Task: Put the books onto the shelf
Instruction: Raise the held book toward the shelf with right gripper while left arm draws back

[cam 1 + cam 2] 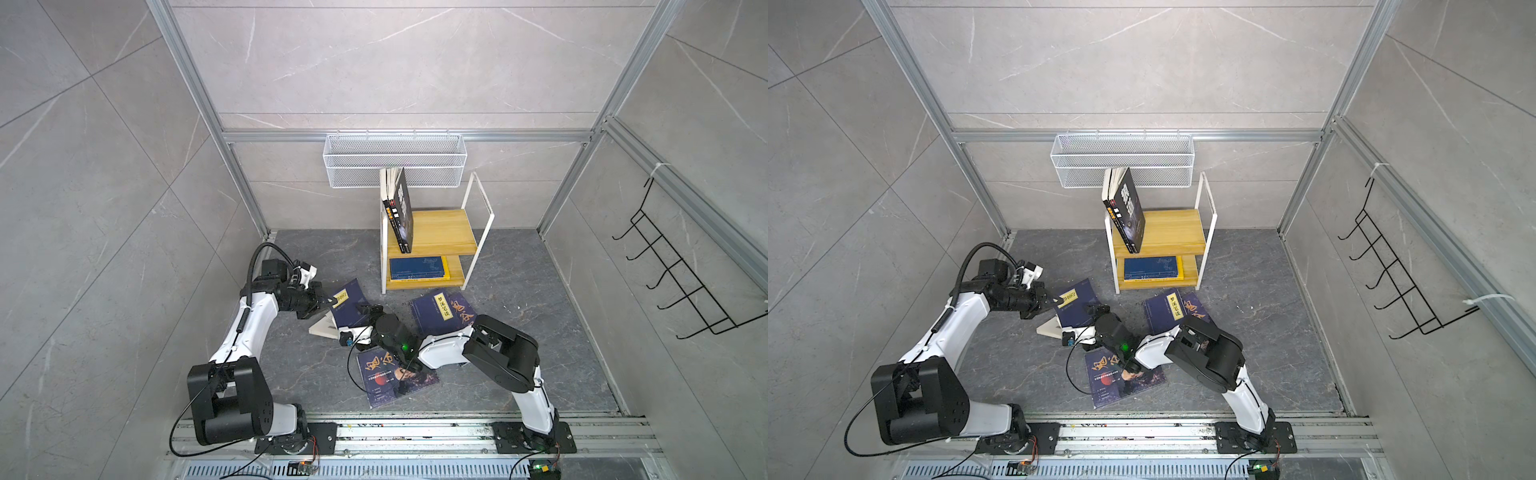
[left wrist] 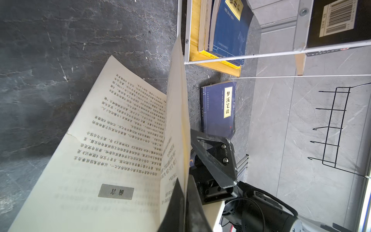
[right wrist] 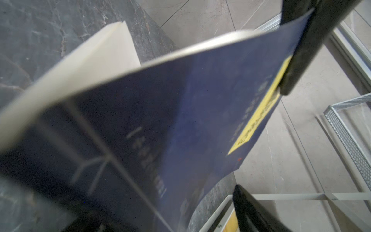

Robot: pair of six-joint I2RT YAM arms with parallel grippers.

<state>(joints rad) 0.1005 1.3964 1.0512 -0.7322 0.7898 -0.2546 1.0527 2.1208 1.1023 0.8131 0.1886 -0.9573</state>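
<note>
Navy book (image 1: 349, 312) hangs open, cover pinched in left tool (image 1: 332, 300); right tool (image 1: 365, 310) gapes alongside, empty.

shelf (image 1: 440, 232): two light wooden tiers in a white frame. black books (image 1: 401, 212) lean tilted on the top tier, and a blue book (image 1: 417, 268) lies flat below. on the worktop (image 1: 519, 311) in front, an open navy book (image 1: 347, 305) has its cover raised. a yellow-labelled book (image 1: 434, 311) overlaps a calligraphy book (image 1: 464, 312), and another calligraphy book (image 1: 390, 376) lies nearer.

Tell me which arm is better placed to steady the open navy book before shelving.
Right, probably: the right gripper stands open at the navy book, while the left gripper is shut on its cover, pages hanging loose.
</note>
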